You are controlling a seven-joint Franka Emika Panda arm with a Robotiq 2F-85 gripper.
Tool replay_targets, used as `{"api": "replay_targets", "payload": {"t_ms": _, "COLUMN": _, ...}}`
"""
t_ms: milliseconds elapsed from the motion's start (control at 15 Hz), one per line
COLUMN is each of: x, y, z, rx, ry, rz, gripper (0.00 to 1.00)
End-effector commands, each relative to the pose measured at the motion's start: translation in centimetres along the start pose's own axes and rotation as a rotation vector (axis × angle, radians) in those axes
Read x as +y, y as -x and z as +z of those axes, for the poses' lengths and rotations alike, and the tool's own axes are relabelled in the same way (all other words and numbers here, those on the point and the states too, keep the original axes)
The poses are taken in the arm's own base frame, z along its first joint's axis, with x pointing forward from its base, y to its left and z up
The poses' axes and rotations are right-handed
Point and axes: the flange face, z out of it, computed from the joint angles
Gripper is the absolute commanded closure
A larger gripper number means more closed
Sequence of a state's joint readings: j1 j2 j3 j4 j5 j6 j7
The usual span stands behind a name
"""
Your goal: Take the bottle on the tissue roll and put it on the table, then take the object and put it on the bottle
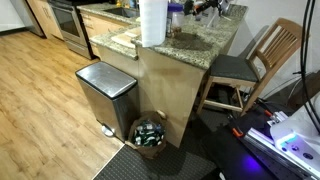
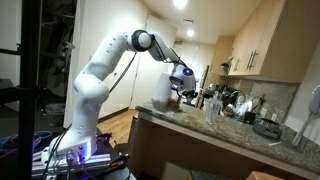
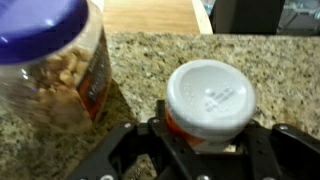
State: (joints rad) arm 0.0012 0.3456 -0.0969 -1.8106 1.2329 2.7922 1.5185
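In the wrist view my gripper is shut on a small bottle with a white cap and an orange body. I hold it upright, close over the speckled granite table. In an exterior view the tall white tissue roll stands on the table near its edge, with nothing visible on top. In an exterior view the gripper is beside the tissue roll, over the counter. Whether the bottle touches the granite is not clear.
A clear jar of nuts with a blue lid stands just beside the bottle. Several small items crowd the counter's far part. A steel pedal bin, a basket of bottles and a wooden chair stand on the floor.
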Motion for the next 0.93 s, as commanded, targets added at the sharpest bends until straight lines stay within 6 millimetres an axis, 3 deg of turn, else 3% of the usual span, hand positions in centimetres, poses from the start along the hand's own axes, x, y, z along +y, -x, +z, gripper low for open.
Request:
{"api": "replay_targets", "payload": {"t_ms": 0, "x": 5.8, "y": 6.9, "z": -4.5, "rx": -0.134, "ry": -0.027, "rz": -0.140, "gripper": 0.75}}
{"api": "replay_targets", "payload": {"t_ms": 133, "x": 9.3, "y": 11.2, "z": -7.5, "rx": -0.217, "ry": -0.076, "rz": -0.162, "gripper": 0.75}}
{"api": "replay_targets", "payload": {"t_ms": 200, "x": 6.8, "y": 9.3, "z": -4.5, "rx": -0.164, "ry": -0.037, "rz": -0.136, "gripper": 0.50}}
{"api": "replay_targets", "payload": {"t_ms": 333, "x": 9.4, "y": 12.2, "z": -6.9, "rx": -0.223, "ry": -0.058, "rz": -0.156, "gripper": 0.50}}
{"api": "replay_targets", "payload": {"t_ms": 400, "x": 8.6, "y": 11.8, "z": -6.9, "rx": -0.221, "ry": -0.069, "rz": -0.135, "gripper": 0.75}}
{"api": "replay_targets", "payload": {"t_ms": 600, "x": 2.5, "y": 7.7, "z": -4.9, "rx": -0.224, "ry": -0.099, "rz": -0.009, "gripper": 0.75}}
{"api": "replay_targets", "payload": {"t_ms": 867, "x": -2.3, "y": 0.8, "z": -0.7, "rx": -0.246, "ry": -0.068, "rz": 0.085, "gripper": 0.75}}
